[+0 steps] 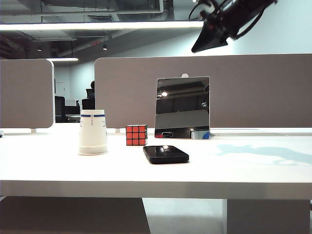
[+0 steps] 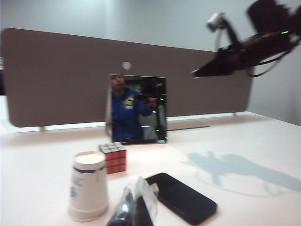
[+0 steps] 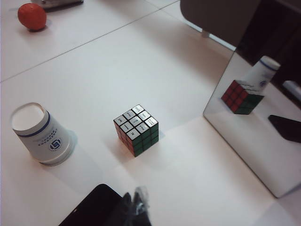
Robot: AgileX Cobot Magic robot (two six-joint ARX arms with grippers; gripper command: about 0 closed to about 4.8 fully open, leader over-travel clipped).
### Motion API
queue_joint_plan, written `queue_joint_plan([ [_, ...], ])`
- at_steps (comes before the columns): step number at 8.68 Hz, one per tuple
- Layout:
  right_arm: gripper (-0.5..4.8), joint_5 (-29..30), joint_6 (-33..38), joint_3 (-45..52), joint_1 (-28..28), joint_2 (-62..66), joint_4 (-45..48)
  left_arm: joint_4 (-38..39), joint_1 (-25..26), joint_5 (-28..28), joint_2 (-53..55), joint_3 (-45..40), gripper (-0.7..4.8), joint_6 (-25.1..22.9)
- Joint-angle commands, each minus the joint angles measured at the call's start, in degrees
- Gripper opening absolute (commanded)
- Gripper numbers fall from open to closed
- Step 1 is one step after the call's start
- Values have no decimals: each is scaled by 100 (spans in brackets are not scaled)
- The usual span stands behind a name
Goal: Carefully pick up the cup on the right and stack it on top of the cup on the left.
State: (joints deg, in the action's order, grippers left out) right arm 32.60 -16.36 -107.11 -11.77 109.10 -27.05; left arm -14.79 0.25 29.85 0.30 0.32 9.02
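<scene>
Stacking apparently complete: only one cup stack (image 1: 93,132) stands inverted at table's left, beside the cube (image 1: 136,135).
Right gripper (image 1: 210,40) hangs high, clenched and empty; left gripper (image 2: 134,209), raised away from the stack, likewise.

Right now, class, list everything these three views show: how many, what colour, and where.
paper cup: one visible, white with blue band, upside down, table's left
puzzle cube: one, red face showing, right of cup
phone: one, black, flat, front of cube
mirror: one, upright against grey divider
orange ball: one, far off on table
right gripper: shut, high above table's right
left gripper: shut, raised away from cup
</scene>
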Motion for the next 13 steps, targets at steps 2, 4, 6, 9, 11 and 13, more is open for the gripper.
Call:
queue_joint_plan([
  [2,-6,-293,-573,0,116,-1091,-1108,13,2,-1362,2,9,-6,-2],
  [4,-6,-313,-564,4,205,-1707,-1222,153,2,-1373,2,9,-6,-68],
  [6,-6,-280,-651,22,715,-2361,-1965,256,2,-1445,2,9,-6,-68],
  [9,-6,52,-330,2479,1665,-4887,-1429,275,2,-1462,0,9,-6,-66],
  [11,-6,-332,356,3985,1663,-6161,-424,293,2,-1460,2,9,-6,-63],
  [13,-6,-614,745,5639,1652,-7543,168,293,0,-1440,0,9,-6,-59],
])
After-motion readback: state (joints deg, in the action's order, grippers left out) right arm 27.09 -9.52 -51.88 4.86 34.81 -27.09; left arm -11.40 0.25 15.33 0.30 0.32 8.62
